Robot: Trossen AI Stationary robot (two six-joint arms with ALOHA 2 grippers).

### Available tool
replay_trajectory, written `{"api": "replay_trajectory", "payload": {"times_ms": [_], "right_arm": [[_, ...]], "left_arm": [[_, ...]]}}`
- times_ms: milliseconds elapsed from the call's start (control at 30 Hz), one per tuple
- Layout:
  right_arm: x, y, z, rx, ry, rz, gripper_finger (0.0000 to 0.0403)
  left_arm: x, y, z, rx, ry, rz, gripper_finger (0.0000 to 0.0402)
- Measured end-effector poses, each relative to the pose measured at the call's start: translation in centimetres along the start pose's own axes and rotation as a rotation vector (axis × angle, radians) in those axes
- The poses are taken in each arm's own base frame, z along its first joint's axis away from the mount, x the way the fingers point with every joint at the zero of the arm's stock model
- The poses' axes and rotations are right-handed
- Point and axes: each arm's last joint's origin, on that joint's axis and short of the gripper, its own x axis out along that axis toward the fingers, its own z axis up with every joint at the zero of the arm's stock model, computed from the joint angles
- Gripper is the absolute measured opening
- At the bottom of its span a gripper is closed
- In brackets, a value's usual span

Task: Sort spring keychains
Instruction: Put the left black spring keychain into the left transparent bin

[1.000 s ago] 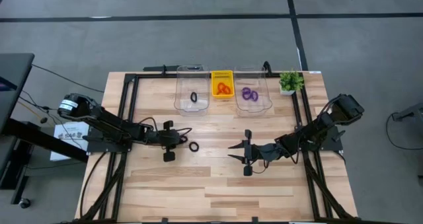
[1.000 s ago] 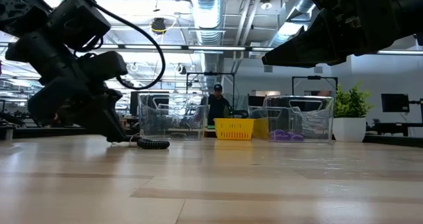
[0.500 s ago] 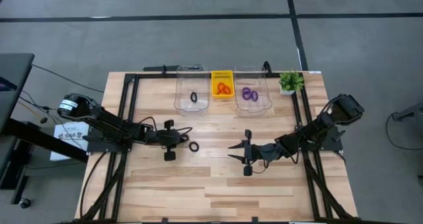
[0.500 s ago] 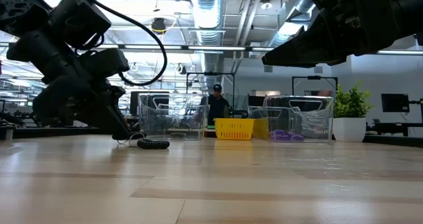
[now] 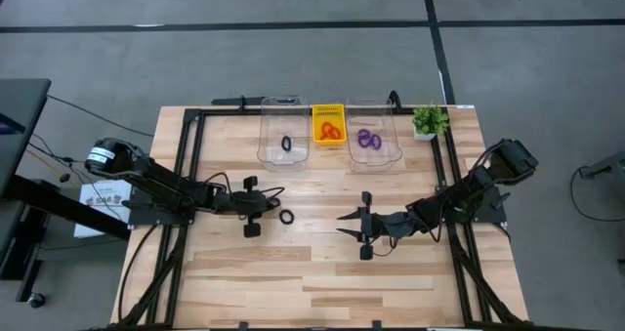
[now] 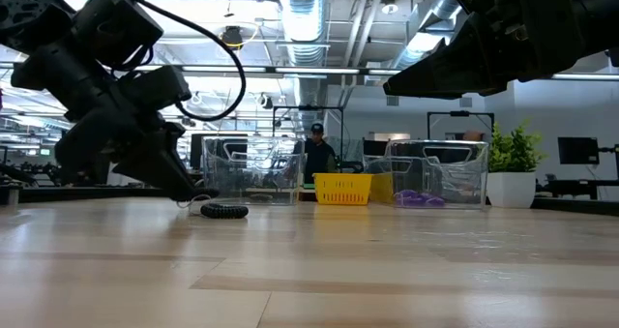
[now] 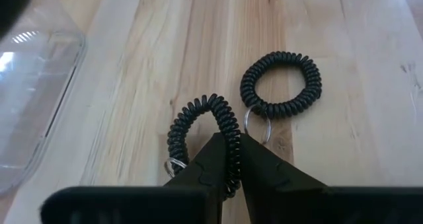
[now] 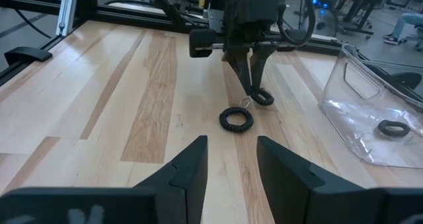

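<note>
Left pincer (image 7: 228,159) low over the tabletop (image 5: 322,272), left of centre, fingers pinched together on one black spring keychain (image 7: 201,138). The coil is squeezed into a narrow loop and stands up between the fingertips, its small metal ring hanging at the lower end. Grip sits on the coil itself, not on the ring; likely because the coil gives the fingers more to bite on.

A second black spring keychain (image 7: 281,85) lies flat and round just beside the held one, its metal ring pointing toward the pincer. The two coils look close but apart. In the high view it (image 5: 287,216) shows just right of the left fingertips.

Right pincer (image 8: 228,168) hovers mid-tabletop, right of centre, fingers spread apart, holding nothing, facing the left arm. Seems to be waiting.

Containers along the far edge, in a row:
- left clear bin (image 5: 270,153): one black coil (image 5: 287,144) inside
- yellow basket (image 5: 328,107): orange-red coils (image 5: 331,131)
- right clear bin (image 5: 391,150): purple coils (image 5: 367,139)

Colours already separated, so the black coil in hand probably belongs in the left bin. A small potted plant (image 5: 427,121) stands at the far right corner
</note>
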Motion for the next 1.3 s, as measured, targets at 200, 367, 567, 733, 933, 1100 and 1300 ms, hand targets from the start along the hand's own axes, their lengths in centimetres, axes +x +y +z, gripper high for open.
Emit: {"api": "replay_trajectory", "payload": {"times_ms": [200,367,567,733,933,1100,1300], "right_arm": [[0.0,0.0,0.0,0.000,0.001,0.000,0.0120],[0.0,0.0,0.0,0.007,0.001,0.000,0.0120],[0.0,0.0,0.0,0.007,0.001,0.000,0.0120],[0.0,0.0,0.0,0.007,0.001,0.000,0.0120],[0.0,0.0,0.0,0.007,0.001,0.000,0.0120],[0.0,0.0,0.0,0.008,0.001,0.000,0.0120],[0.0,0.0,0.0,0.008,0.001,0.000,0.0120]], "left_arm": [[0.0,0.0,0.2,-0.006,-0.017,-0.001,0.0034],[0.0,0.0,0.4,0.008,-0.040,-0.001,0.0036],[0.0,0.0,0.9,0.004,-0.093,-0.001,0.0036],[-0.1,0.0,1.6,0.008,-0.162,0.000,0.0036],[-0.2,0.0,2.1,0.010,-0.211,0.002,0.0036],[-0.3,0.0,2.6,-0.006,-0.260,-0.001,0.0037],[-1.0,-0.3,4.3,0.002,-0.453,-0.147,0.0037]]}}
